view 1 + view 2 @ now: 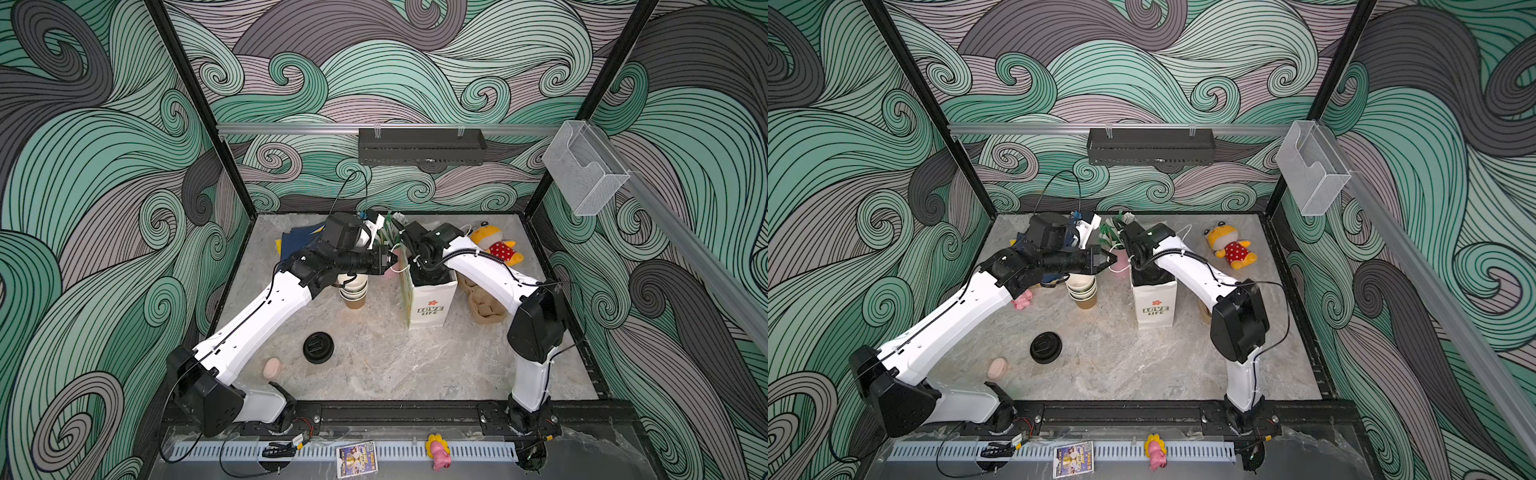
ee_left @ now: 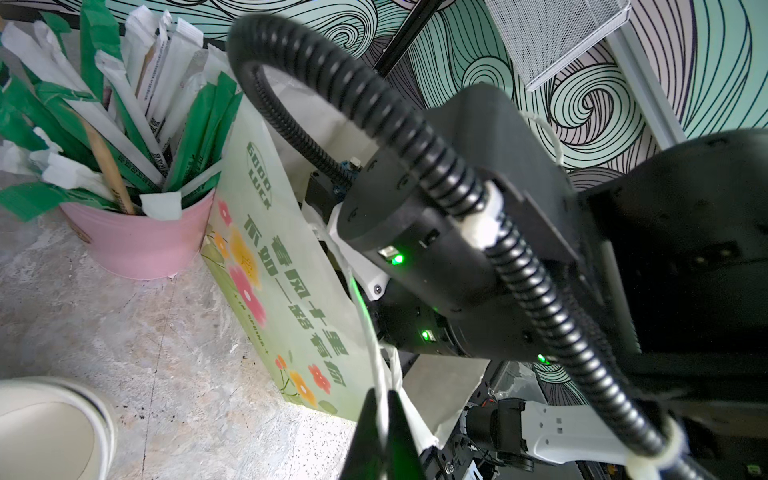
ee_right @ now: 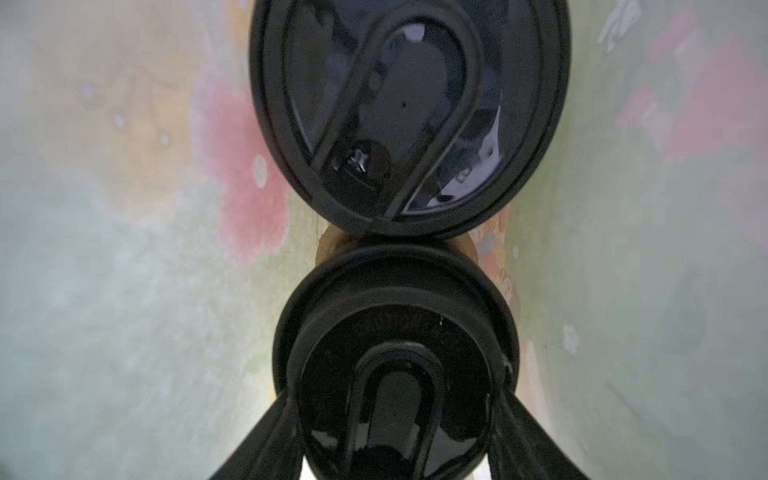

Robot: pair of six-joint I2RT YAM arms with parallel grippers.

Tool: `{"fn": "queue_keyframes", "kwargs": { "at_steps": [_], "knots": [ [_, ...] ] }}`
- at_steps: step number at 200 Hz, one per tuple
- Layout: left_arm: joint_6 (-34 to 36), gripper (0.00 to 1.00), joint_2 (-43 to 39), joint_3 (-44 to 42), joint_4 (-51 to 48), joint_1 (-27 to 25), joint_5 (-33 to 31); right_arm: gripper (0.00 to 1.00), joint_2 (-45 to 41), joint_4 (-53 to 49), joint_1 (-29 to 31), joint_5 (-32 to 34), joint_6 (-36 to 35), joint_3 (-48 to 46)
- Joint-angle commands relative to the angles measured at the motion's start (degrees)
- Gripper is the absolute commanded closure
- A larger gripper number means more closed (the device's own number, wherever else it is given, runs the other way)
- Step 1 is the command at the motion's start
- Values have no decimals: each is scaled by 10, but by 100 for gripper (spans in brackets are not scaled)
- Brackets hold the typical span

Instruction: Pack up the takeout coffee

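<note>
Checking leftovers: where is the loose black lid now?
In both top views the loose black lid lies on the table's left half, in front of the stacked paper cups and beside a small pink disc.

Right gripper (image 3: 395, 415) is sunk in the white printed paper bag (image 1: 430, 309), unseen in both top views. In the right wrist view its black fingers (image 3: 266, 440) run off the frame edge. The tips vanish under the rim of the nearer black-lidded paper cup (image 3: 395, 324), which they clasp. Both cup bodies are hidden beneath their lids. The farther black-lidded paper cup (image 3: 409, 112) is cropped, and the bag walls are blurred. Left gripper (image 2: 381, 432), pinched on the white bag handle strip (image 2: 376, 374), is cropped by the frame edge. The stack of paper cups (image 1: 354, 291) is partly under the left arm. A brown lumpy item (image 1: 484, 309) behind the right arm is unidentifiable.
</note>
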Motion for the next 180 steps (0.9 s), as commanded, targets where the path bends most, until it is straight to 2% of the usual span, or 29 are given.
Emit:
{"fn": "queue_keyframes", "kwargs": {
  "at_steps": [1, 100, 132, 180],
  "knots": [
    [12, 100, 0, 17, -3, 3, 10, 52, 71, 10, -8, 22, 15, -34],
    [7, 100, -2, 13, 1, 3, 11, 51, 45, 14, -27, -2, -5, -48],
    [6, 100, -2, 14, 2, 3, 11, 47, 35, 14, -28, -11, -7, -34],
    [5, 100, 0, 15, 5, 2, 10, 47, 14, 2, -28, -15, -12, -10]
  ]
}}
